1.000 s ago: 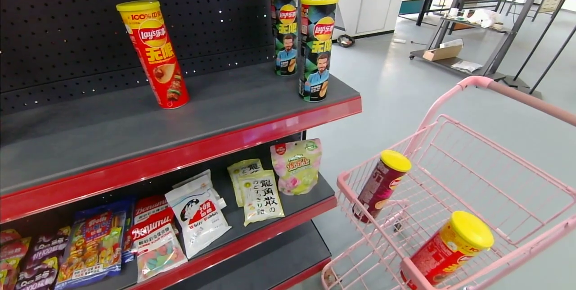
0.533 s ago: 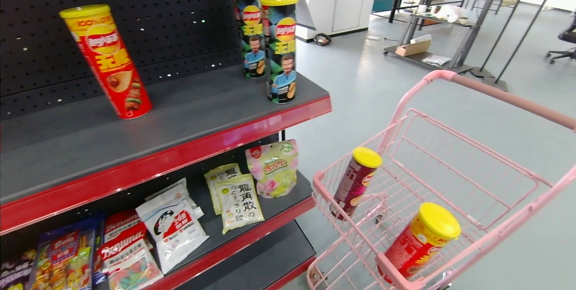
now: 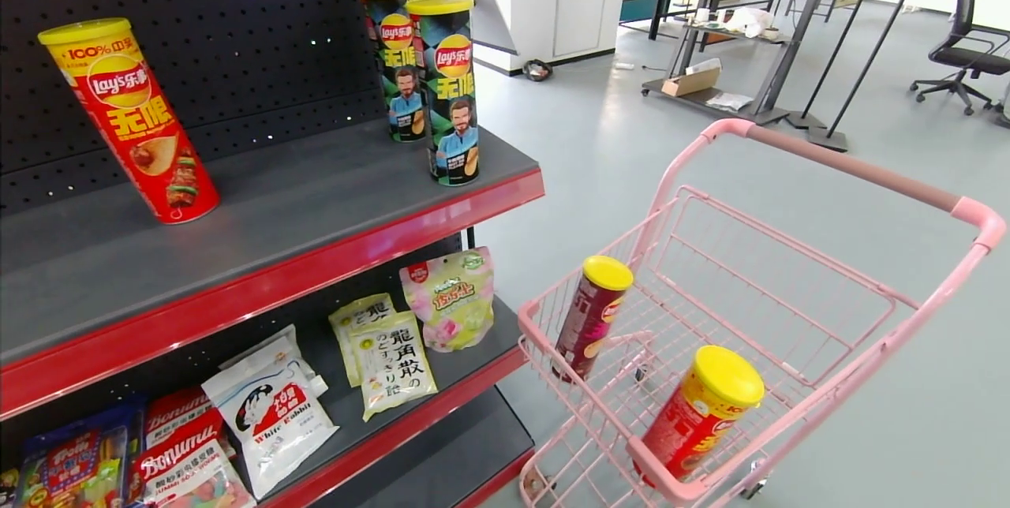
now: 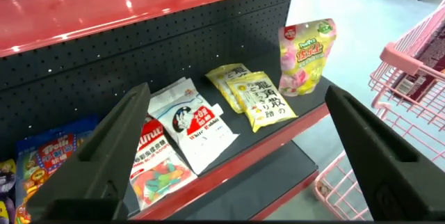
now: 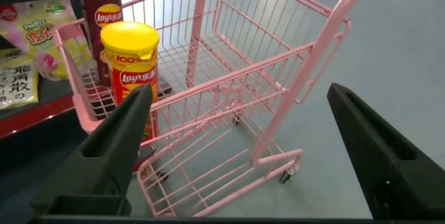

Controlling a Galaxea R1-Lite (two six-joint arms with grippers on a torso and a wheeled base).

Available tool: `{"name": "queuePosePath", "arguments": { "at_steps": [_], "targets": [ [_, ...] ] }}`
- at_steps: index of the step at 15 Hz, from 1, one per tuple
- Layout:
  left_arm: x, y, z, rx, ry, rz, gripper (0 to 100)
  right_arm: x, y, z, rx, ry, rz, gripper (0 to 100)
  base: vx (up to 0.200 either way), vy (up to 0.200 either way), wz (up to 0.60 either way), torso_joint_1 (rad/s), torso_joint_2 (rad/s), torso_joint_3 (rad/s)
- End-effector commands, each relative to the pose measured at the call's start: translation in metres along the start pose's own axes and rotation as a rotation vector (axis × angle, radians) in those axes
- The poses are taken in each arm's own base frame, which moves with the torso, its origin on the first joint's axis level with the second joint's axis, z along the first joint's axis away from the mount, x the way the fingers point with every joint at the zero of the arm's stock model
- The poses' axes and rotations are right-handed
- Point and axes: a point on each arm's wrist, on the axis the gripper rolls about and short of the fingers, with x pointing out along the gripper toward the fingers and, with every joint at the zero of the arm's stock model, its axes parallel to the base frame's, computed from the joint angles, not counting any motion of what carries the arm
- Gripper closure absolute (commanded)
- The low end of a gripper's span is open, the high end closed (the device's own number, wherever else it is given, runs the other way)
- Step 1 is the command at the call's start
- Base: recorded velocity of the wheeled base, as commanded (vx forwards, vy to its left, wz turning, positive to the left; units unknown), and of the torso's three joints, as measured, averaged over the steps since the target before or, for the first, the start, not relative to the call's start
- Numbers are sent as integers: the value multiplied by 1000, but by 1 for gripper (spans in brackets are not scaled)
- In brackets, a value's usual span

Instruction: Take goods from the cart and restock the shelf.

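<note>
We count two yellow-lidded cans in the cart (image 3: 828,159) at lower right: a dark can (image 3: 588,319), tilted, and a red can (image 3: 698,413) nearer the bottom edge, its base behind the rim. On the shelf (image 3: 316,200) stand three: one red shelf can (image 3: 130,121) upper left, two green cans (image 3: 454,90) upper centre. The left gripper (image 4: 236,88) and right gripper (image 5: 238,88) both gape wide, holding nothing. The bags (image 3: 272,409) at lower left run off the frame, so we cannot count them.
</note>
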Motion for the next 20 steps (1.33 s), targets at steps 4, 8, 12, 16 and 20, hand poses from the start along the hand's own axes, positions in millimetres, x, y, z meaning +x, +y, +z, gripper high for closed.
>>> {"name": "queuePosePath", "arguments": {
  "at_steps": [4,8,12,16,20],
  "targets": [
    [0,0,0,0,0,0,0,17,-4,116,179,-57,79,0,0,0,0,0,0,0],
    [0,0,0,0,0,0,0,109,3,182,91,142,190,0,0,0,0,0,0,0],
    [0,0,0,0,0,0,0,203,22,119,338,410,187,0,0,0,0,0,0,0],
    [0,0,0,0,0,0,0,187,51,72,283,603,330,0,0,0,0,0,0,0],
    [0,0,0,0,0,0,0,183,59,55,233,675,307,0,0,0,0,0,0,0]
  ]
}}
